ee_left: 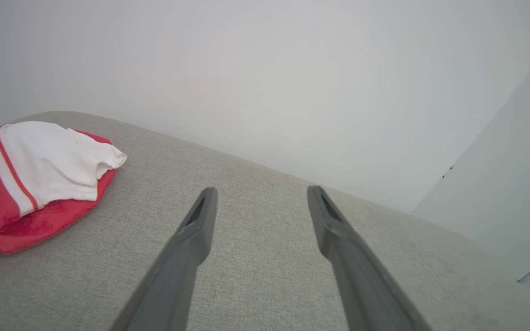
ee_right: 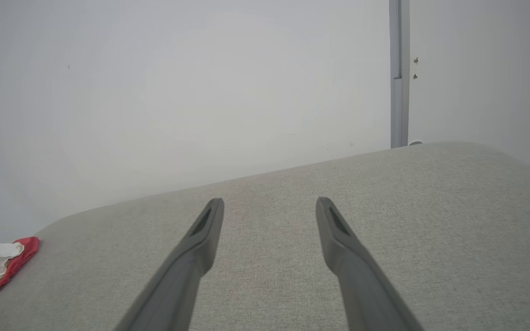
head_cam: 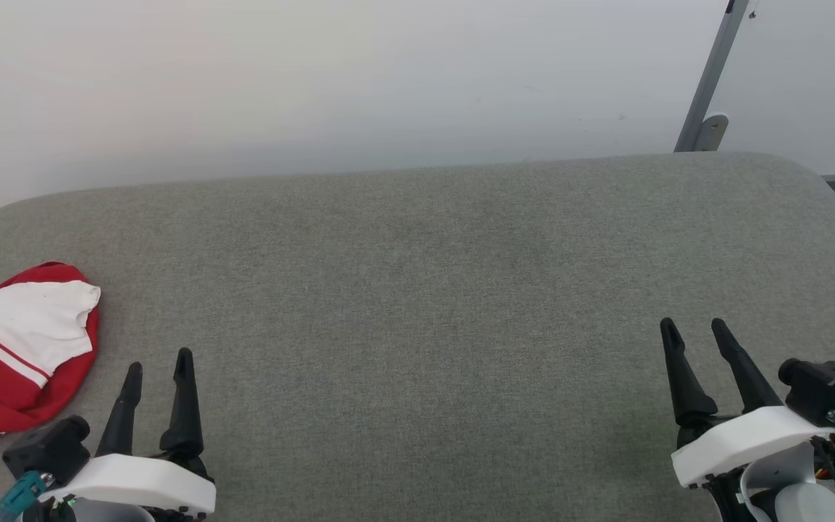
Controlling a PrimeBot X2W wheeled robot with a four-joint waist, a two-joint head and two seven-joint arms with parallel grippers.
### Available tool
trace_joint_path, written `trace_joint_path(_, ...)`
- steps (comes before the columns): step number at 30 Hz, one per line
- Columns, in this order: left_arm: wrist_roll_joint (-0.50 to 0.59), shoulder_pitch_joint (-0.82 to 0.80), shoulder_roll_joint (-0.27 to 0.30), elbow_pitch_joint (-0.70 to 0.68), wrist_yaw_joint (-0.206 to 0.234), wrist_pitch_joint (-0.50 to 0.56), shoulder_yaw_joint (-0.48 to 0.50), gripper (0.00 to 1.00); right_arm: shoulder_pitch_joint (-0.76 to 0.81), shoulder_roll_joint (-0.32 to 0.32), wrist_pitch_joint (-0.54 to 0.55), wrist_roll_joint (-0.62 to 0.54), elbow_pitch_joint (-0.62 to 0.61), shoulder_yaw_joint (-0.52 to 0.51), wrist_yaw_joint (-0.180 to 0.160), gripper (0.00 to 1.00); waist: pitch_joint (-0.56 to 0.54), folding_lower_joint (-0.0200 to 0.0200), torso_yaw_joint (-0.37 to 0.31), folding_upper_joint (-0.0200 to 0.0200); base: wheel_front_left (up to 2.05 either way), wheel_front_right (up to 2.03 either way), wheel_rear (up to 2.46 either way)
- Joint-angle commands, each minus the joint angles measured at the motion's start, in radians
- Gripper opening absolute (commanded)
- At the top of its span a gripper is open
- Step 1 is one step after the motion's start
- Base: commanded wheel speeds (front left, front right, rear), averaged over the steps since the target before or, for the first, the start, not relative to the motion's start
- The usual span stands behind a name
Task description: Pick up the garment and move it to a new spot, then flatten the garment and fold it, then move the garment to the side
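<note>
Two end effectors, each a pair of long dark fingers on a white body, are poised low over the near side of the grey, fabric-covered, round-cornered counter [head_cam: 417, 290]. The left end effector [head_cam: 159, 359] is at the counter's near left and the right end effector [head_cam: 693, 322] at its near right. Both are spread wide and hold nothing. The small red jersey-style garment [head_cam: 22, 348], bunched up with a white sleeve and a red-and-white stripe on top, lies at the counter's left edge. A plain white wall [head_cam: 316, 87] rises beyond the counter's far edge, and a slanting grey metal post [head_cam: 711, 72] stands beyond its far right corner.
</note>
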Motion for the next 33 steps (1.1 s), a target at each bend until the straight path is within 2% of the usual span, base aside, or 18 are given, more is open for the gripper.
trace_joint_path(1,0.028,0.004,0.005,-0.007,-0.001,-0.010,-0.002,1.00,-0.002,-0.003,-0.008,-0.028,-0.012,0.000,0.000,1.00,0.000,0.0000,0.000,-0.0001,0.00,0.00,0.00)
trace_joint_path(33,0.196,0.022,0.028,-0.011,-0.002,-0.063,-0.017,1.00,0.016,-0.008,-0.050,-0.243,-0.029,-0.003,0.000,1.00,-0.004,0.0000,0.002,-0.0001,0.00,0.00,0.00)
